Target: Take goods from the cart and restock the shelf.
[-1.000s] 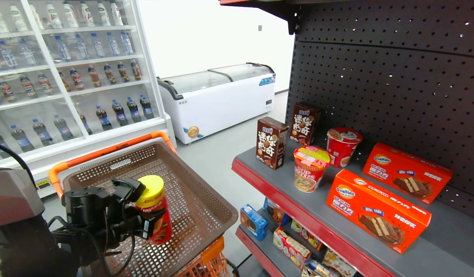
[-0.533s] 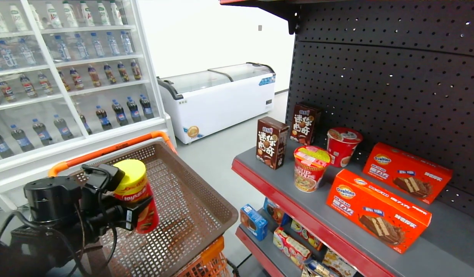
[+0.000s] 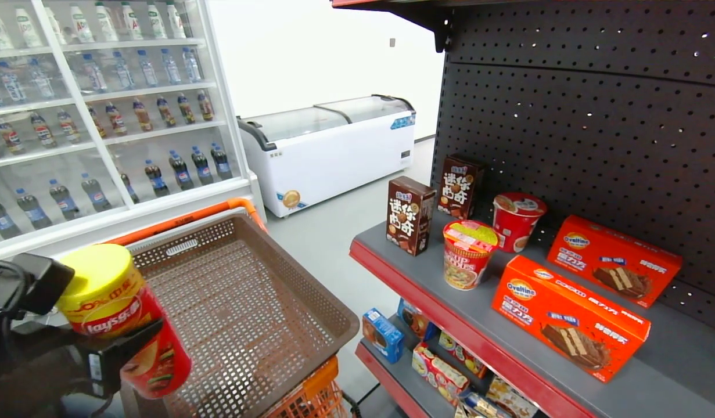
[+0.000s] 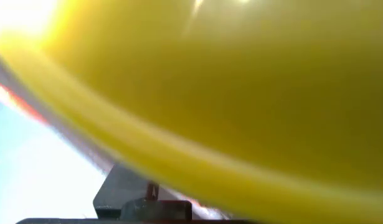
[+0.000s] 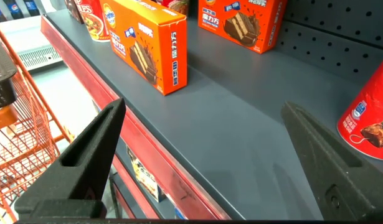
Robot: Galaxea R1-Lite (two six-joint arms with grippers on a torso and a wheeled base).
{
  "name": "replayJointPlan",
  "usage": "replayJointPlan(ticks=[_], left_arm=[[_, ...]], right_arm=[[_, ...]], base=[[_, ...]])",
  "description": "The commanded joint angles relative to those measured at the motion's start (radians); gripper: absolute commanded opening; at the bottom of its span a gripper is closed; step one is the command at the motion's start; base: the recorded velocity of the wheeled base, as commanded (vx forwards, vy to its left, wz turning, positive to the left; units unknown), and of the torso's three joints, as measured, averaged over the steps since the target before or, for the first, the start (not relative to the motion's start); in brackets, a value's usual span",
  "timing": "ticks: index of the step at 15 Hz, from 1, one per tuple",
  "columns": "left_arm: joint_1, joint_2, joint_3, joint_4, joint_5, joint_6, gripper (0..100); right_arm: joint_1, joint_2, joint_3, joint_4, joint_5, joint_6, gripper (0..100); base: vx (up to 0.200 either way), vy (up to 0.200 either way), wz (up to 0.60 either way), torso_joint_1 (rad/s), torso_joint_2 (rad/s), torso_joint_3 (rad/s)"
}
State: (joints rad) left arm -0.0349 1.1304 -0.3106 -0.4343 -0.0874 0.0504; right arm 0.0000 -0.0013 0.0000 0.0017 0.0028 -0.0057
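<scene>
My left gripper [image 3: 104,310] is shut on a red chips canister [image 3: 130,331] with a yellow lid, held tilted at the near left corner of the brown cart basket [image 3: 328,316], above its rim. That yellow lid [image 4: 241,93] sits right against the left wrist camera. The grey shelf board [image 3: 427,284] with a red front edge stands to the right. My right gripper [image 5: 210,162] hangs open over a bare stretch of the shelf board [image 5: 241,124], with nothing between its fingers, past the orange boxes [image 5: 147,43].
On the shelf stand two brown chocolate boxes [image 3: 410,216], two cup noodles [image 3: 467,254] and two orange boxes [image 3: 569,316]. A red tub [image 5: 372,118] is near my right gripper. Snack packs [image 3: 438,371] fill the lower shelf. A drinks fridge [image 3: 101,116] and chest freezer [image 3: 328,151] stand behind.
My left gripper has carried the canister up out of the basket, to the left and nearer to the head camera. The shelf goods have not moved.
</scene>
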Motion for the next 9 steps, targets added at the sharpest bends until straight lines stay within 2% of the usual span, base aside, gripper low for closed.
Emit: replayJointPlan(ticks=[1,5,9], left_arm=[[0.001,-0.293,-0.025,0.193,0.009,-0.040,0],[0.004,-0.454,-0.007,0.351,0.026,-0.037,0],[0.000,-0.569,0.041,0.373,0.043,-0.038,0]], right_arm=[[0.000,0.001,0.000,0.000,0.000,0.000,100],[0.002,0.001,0.000,0.000,0.000,0.000,100],[0.000,0.001,0.000,0.000,0.000,0.000,100]], base=[[0.000,0.000,0.00,0.000,0.00,0.000],[0.000,0.000,0.00,0.000,0.00,0.000],[0.000,0.000,0.00,0.000,0.00,0.000]])
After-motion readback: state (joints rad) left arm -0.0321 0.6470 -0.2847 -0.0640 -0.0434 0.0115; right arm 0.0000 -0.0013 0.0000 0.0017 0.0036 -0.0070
